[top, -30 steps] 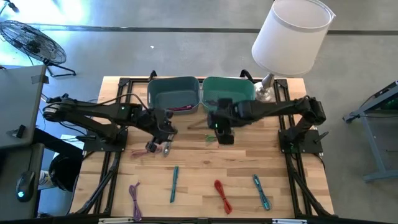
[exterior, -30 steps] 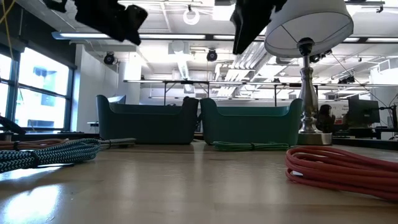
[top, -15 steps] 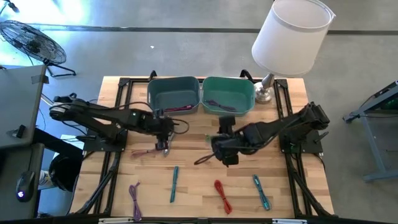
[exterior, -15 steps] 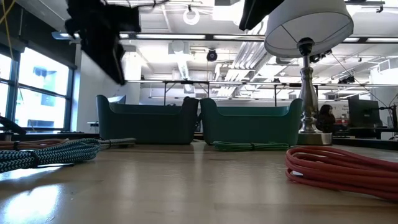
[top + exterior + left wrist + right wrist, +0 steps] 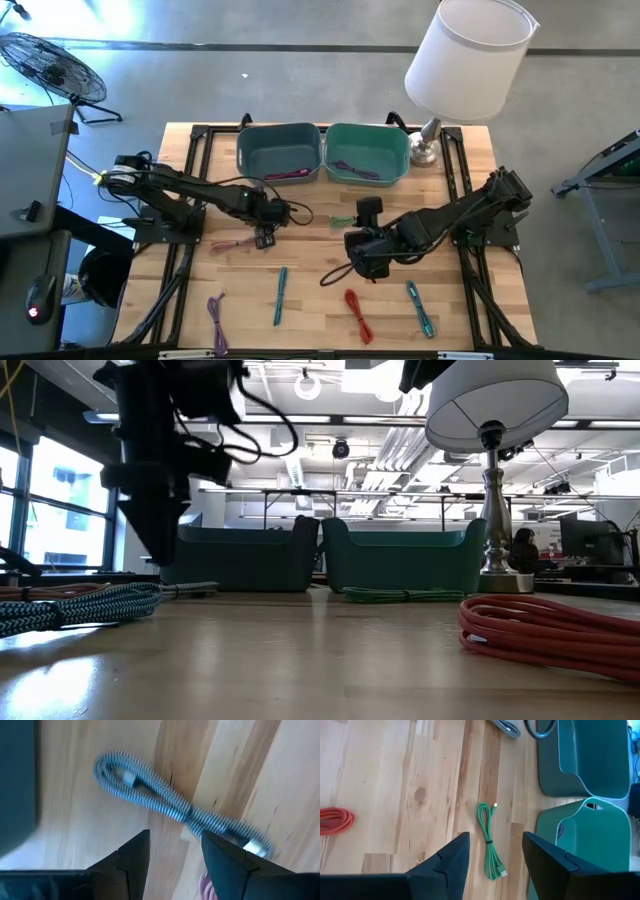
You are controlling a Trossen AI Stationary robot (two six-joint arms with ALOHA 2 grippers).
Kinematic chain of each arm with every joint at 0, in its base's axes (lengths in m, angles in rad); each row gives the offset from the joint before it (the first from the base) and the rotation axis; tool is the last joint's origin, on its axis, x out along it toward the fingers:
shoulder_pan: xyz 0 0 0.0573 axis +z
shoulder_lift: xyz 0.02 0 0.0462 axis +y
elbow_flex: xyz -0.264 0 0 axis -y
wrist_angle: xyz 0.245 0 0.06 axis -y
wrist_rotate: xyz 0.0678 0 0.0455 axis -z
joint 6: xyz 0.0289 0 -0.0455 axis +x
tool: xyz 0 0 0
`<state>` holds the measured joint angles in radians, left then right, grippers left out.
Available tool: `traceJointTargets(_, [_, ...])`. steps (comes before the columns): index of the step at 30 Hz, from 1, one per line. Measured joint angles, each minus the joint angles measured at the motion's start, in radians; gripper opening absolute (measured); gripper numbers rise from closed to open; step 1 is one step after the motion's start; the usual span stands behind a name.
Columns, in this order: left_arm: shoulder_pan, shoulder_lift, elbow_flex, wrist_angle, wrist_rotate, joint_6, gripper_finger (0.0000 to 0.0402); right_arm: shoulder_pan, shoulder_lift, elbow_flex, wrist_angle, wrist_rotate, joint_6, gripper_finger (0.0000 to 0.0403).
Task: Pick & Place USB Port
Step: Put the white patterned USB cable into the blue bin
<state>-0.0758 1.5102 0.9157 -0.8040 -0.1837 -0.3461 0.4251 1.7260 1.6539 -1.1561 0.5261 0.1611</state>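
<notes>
A grey braided cable (image 5: 175,810) with silver plugs lies flat on the wood, just ahead of my left gripper (image 5: 175,852), which is open and hangs low over it (image 5: 265,240). A pink cable (image 5: 235,244) lies next to the grey one. My right gripper (image 5: 362,268) is open and holds nothing. It hovers over the middle of the table, nearer than the green cable (image 5: 490,842) that lies flat in front of the bins. The blue-grey bin (image 5: 280,150) holds a pink cable (image 5: 290,174). The green bin (image 5: 367,150) holds a purple one (image 5: 355,168).
Along the near edge lie a purple cable (image 5: 217,310), a teal cable (image 5: 280,295), a red cable (image 5: 357,312) and a blue-teal cable (image 5: 420,305). A lamp (image 5: 465,60) stands at the far right corner, its base (image 5: 425,150) beside the green bin.
My right gripper has drawn back from over the green bin toward the near edge, and the purple cable in that bin is now uncovered. My left gripper has come down toward the table over the grey cable.
</notes>
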Motion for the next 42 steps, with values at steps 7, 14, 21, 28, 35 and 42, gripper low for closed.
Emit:
traceJointTargets(7, [0.018,0.059,0.0,0.059,0.052,0.0,0.0172,0.041,0.0,0.0,-0.019,0.036,0.041,0.0173])
traceJointTargets(14, [0.017,0.095,0.0,0.053,0.118,0.0,0.0172,0.065,0.0,0.0,-0.028,0.049,0.075,0.0173])
traceJointTargets(21, [0.017,0.102,-0.029,0.064,0.11,0.02,0.0172,0.086,0.0,0.0,-0.028,0.067,0.106,0.0173])
traceJointTargets(28, [0.017,0.099,-0.108,0.165,0.121,0.04,0.0154,0.116,0.0,0.0,-0.028,0.072,0.138,0.017])
traceJointTargets(35, [0.016,0.098,-0.139,0.242,0.151,0.113,0.0017,0.146,0.0,0.0,-0.028,0.099,0.157,0.0169])
traceJointTargets(42, [-0.012,0.097,-0.102,0.249,0.123,0.173,0.0004,0.166,0.0,0.0,-0.025,0.124,0.176,0.0169])
